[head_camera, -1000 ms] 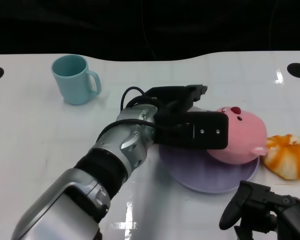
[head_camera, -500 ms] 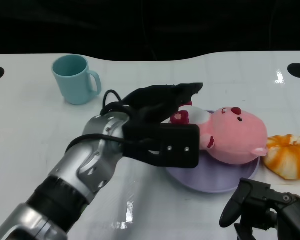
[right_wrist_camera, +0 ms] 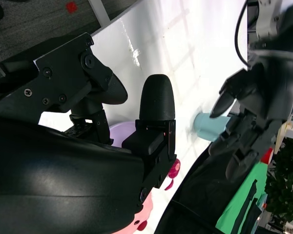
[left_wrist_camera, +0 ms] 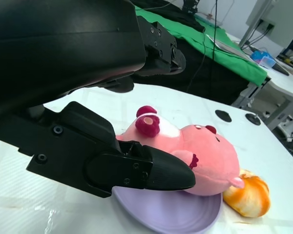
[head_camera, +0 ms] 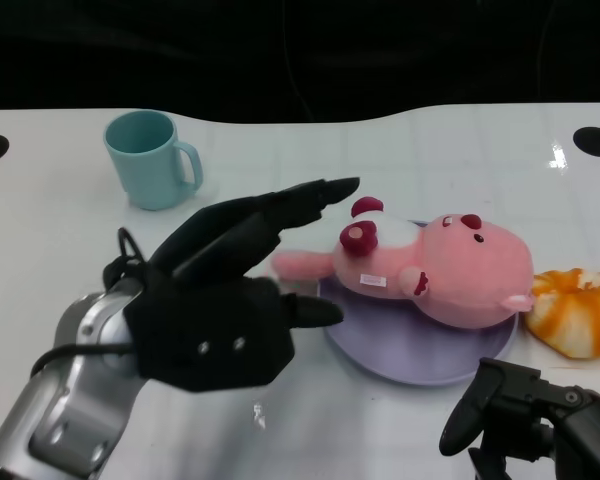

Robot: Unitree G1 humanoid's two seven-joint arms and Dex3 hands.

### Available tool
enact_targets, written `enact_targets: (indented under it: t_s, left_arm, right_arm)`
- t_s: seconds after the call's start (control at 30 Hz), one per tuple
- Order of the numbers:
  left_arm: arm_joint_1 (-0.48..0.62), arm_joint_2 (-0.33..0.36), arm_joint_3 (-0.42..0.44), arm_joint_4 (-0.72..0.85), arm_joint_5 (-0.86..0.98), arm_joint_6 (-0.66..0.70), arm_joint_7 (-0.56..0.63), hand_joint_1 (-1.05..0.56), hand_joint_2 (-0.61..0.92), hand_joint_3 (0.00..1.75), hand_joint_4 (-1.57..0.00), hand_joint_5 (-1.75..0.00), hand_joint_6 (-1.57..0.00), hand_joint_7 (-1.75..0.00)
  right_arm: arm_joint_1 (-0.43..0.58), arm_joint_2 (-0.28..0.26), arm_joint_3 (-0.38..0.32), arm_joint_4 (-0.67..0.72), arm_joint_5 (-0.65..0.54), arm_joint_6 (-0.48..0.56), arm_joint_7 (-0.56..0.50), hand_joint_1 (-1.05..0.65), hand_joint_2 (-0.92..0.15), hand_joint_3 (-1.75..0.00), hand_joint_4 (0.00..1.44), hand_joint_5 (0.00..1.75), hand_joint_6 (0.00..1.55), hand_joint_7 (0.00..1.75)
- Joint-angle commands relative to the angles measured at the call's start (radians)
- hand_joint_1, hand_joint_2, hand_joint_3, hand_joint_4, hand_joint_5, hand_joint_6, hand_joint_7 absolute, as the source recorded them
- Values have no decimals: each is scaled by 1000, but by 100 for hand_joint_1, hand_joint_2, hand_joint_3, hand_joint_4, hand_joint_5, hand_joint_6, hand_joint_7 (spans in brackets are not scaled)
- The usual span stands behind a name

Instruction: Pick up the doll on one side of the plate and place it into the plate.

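Head view: pink doll [head_camera: 450,275] lying on its side in the purple plate [head_camera: 400,350], its tail poking out over the rim toward the left hand [head_camera: 230,300], which hovers just beside it with fingers spread and nothing in them. Right hand [head_camera: 525,425] low at the near edge, fingers loosely apart, holding nothing, well clear of the plate. Teal mug [head_camera: 152,158] standing far off to the left; an orange-and-white plush [head_camera: 578,312] just beside the plate on the right. Likely step: pulling the arm away after release; best done by lifting clear without brushing the overhanging tail, lest the doll drag off the rim. Left wrist view: doll [left_wrist_camera: 185,156] on the plate [left_wrist_camera: 171,214], fingers [left_wrist_camera: 151,170] open and apart from it. Right wrist view: mostly black shell, left hand [right_wrist_camera: 249,112] open beyond, mug partly seen. Glossy white table [head_camera: 60,260]; dark backdrop, green cloth and desks beyond.
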Motion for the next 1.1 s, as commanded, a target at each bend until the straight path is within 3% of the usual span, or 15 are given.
enact_targets:
  t_s: [0.03, 0.23, 0.27, 0.3, 0.33, 0.4, 0.47, 0.57, 0.7, 0.97, 1.1]
  left_arm:
    - [85, -22, 52, 12, -56, -111, 87, -66, 92, 25, -24, -84, -42, -15]
    - [234, -130, 121, 28, -259, -231, 136, -38, 92, 19, -38, -110, -67, -28]
    - [254, -143, 128, 21, -293, -233, 130, -32, 88, 30, -41, -116, -68, -37]
    - [274, -158, 137, 6, -330, -227, 126, -26, 74, 60, -45, -121, -65, -55]
    - [289, -169, 144, -10, -356, -216, 124, -19, 66, 79, -52, -124, -67, -67]
    - [325, -190, 157, -68, -395, -156, 136, -12, 55, 107, -65, -127, -72, -87]
    - [371, -206, 172, -163, -435, -39, 153, -11, 52, 120, -71, -132, -76, -101]
    - [428, -231, 191, -291, -510, 136, 175, -11, 52, 125, -76, -141, -77, -114]
    - [503, -225, 205, -446, -623, 346, 173, -12, 49, 134, -77, -166, -74, -140]
    - [597, -227, 256, -636, -838, 675, 219, -12, 48, 139, -91, -174, -76, -163]
    - [608, -208, 269, -660, -918, 786, 221, -12, 47, 141, -87, -175, -70, -173]
  right_arm:
    - [-7, -7, -12, 4, 6, -6, 0, -1, -60, -113, 64, 173, 56, 148]
    - [-9, -10, -15, 5, 7, -3, 1, -2, -60, -113, 64, 172, 56, 148]
    - [-9, -11, -15, 5, 7, -4, 2, -3, -60, -113, 64, 172, 56, 148]
    - [-9, -11, -14, 5, 5, -4, 2, -3, -60, -113, 64, 172, 56, 148]
    - [-9, -11, -13, 5, 5, -3, 2, -3, -60, -113, 64, 172, 56, 148]
    - [-9, -10, -12, 5, 7, -3, 2, -3, -61, -112, 64, 172, 56, 148]
    - [-10, -8, -10, 5, 9, 0, 2, -3, -61, -112, 63, 172, 56, 148]
    - [-10, -7, -8, 6, 9, -2, 2, -2, -61, -112, 63, 172, 56, 148]
    - [-11, -6, -6, 3, 8, -1, 0, -2, -60, -112, 64, 172, 56, 148]
    - [-12, -10, -15, 3, 18, 1, 7, -3, -60, -113, 64, 171, 56, 148]
    - [-13, -11, -20, 5, 21, 1, 11, -3, -61, -112, 64, 171, 56, 148]
